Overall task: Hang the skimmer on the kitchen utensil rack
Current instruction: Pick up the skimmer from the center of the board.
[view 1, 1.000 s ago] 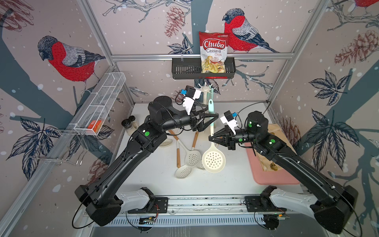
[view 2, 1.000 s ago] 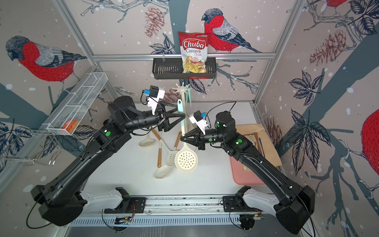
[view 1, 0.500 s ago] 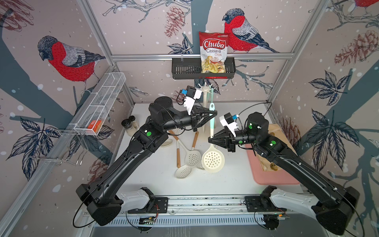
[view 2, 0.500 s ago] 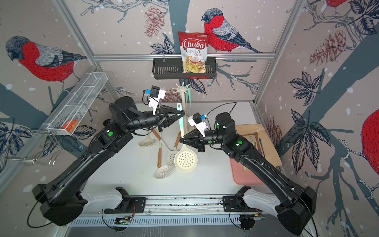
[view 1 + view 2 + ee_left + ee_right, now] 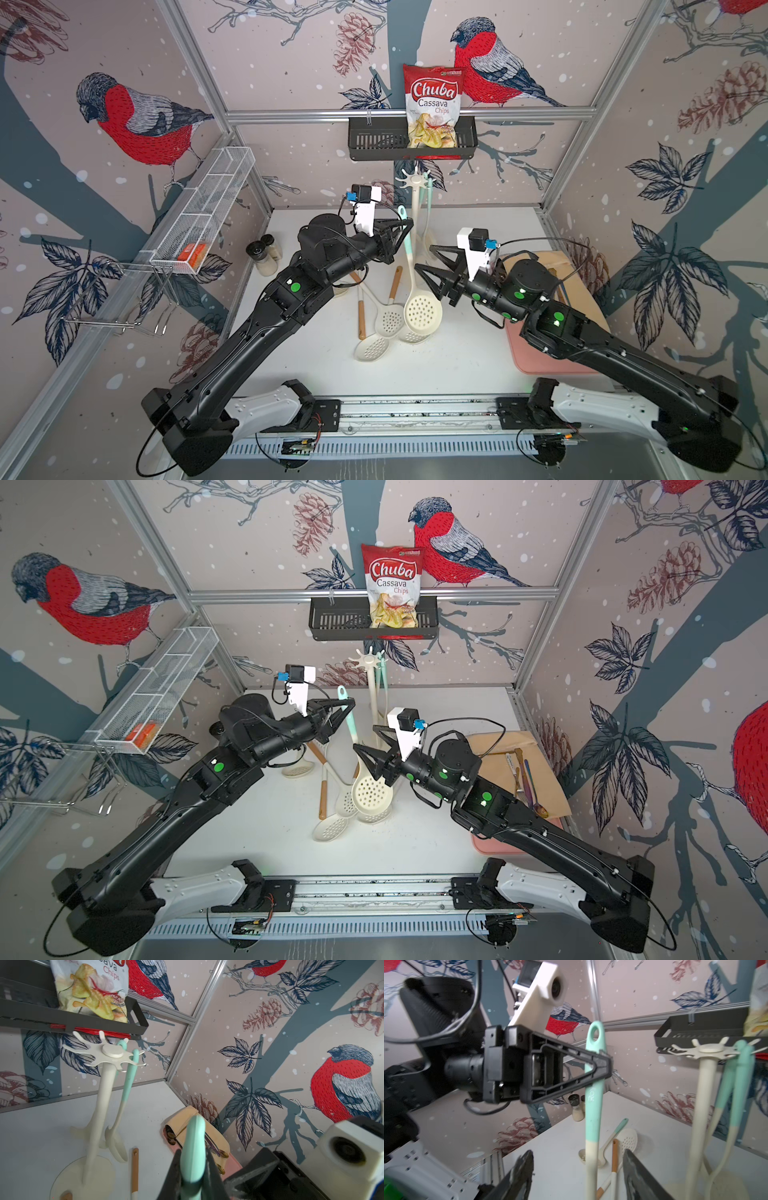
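My right pincer point(image 5: 423, 257) gapes apart just by the skimmer point(image 5: 423, 309): cream holed bowl, mint handle, upright over the tabletop point(image 5: 457, 365). My left pincer point(image 5: 409, 227) clamps its handle. Behind, the cream rack point(image 5: 415, 181) carries two mint utensils point(image 5: 128, 1080). Black basket point(image 5: 370, 143) holds a chips bag point(image 5: 434, 108); wire shelf point(image 5: 216, 187) holds an orange packet point(image 5: 192, 252).

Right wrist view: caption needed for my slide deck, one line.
Left hand clamps the skimmer by its mint handle; open right hand straddles the shaft, untouching; kitchen utensil rack nearby.
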